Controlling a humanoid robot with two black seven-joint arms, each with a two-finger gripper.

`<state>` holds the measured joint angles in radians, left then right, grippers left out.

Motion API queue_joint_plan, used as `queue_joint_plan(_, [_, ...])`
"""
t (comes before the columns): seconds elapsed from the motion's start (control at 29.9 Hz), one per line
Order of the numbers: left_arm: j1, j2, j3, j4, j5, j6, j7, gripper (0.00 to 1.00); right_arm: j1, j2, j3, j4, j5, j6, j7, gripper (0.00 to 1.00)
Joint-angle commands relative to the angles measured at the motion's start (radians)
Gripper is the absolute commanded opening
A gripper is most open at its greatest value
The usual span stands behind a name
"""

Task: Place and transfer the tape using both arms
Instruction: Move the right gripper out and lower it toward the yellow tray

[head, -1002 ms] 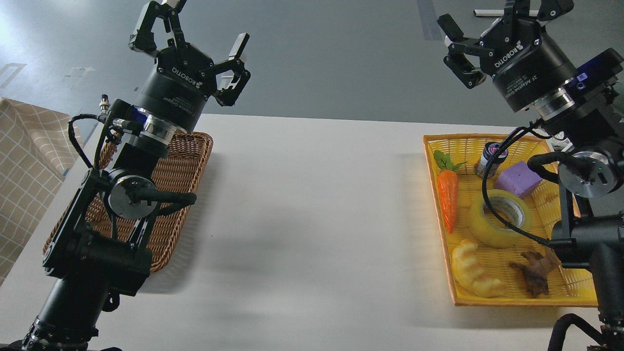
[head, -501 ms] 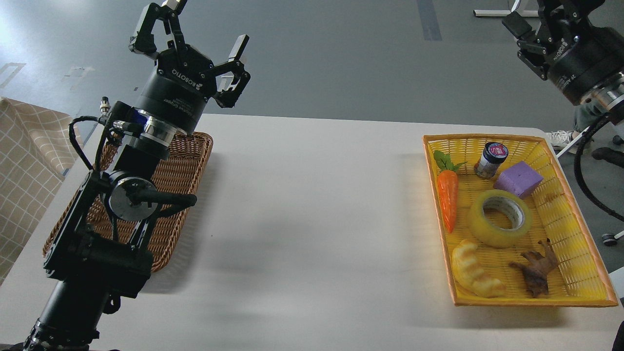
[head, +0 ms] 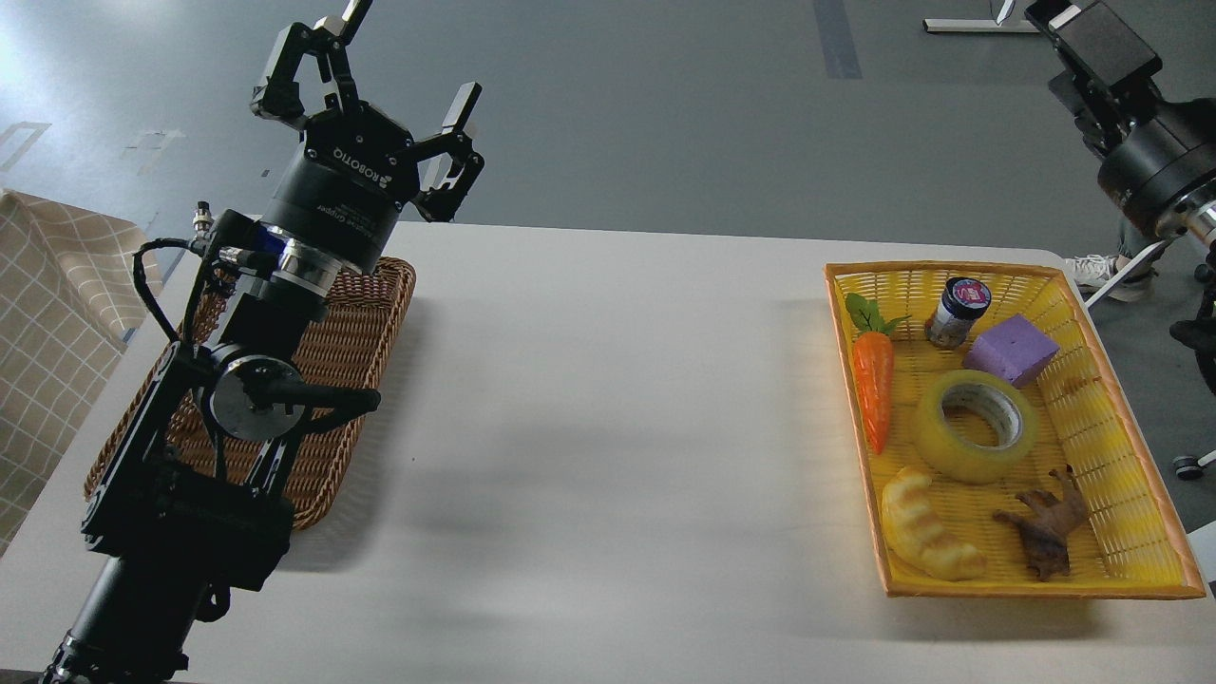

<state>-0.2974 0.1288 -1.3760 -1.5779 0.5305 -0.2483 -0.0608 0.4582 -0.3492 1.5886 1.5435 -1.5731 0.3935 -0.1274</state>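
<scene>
So my left gripper (head: pixel 404 90) is up in the air above the far left of the surface (head: pixel 608 399), fingers spread wide apart with nothing between them, wrist tilted back over the brown wicker basket (head: pixel 328 361) that sits on that side. My right gripper (head: pixel 1092 43) is way off in the top right corner, past the edge of the surface; I only see a dark boxy end on the wrist there, so I honestly can't tell whether the fingers are apart or together. The tape (head: pixel 976 426) is lying flat in the middle of the yellow basket (head: pixel 1121 446) on the right side, hole facing up, pale core showing, and neither gripper is anywhere near it. Around it in the same basket: a toy carrot (head: pixel 873 385) to its left along the basket wall, a small dark jar (head: pixel 956 311) standing upright near the far rim, a purple block (head: pixel 1011 350) just beyond the tape and close to it, a yellow ridged croissant toy (head: pixel 923 525) in the near left corner, and a little brown animal figure (head: pixel 1045 522) just in front of the tape. A checkered cloth (head: pixel 47 351) hangs at the far left edge.
</scene>
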Motion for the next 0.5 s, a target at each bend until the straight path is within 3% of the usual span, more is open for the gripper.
queue_joint_plan(0.0, [0.001, -0.005, 0.0, -0.004, 0.0, 0.0, -0.001, 0.98, -0.001, -0.025, 0.042, 0.007, 0.088, 0.028, 0.0, 1.0])
queue_joint_plan(0.1, [0.001, -0.005, -0.001, -0.004, 0.002, 0.0, -0.004, 0.98, -0.004, -0.082, 0.054, -0.028, 0.235, 0.083, -0.011, 1.0])
queue_joint_plan(0.23, [0.001, 0.0, -0.001, -0.004, 0.005, 0.0, -0.028, 0.98, -0.049, -0.076, 0.057, -0.04, 0.265, -0.004, -0.018, 1.0])
queue_joint_plan(0.47, [0.006, -0.012, -0.001, -0.004, 0.005, 0.0, -0.033, 0.98, -0.13, -0.186, 0.056, -0.014, 0.274, -0.012, -0.046, 1.0])
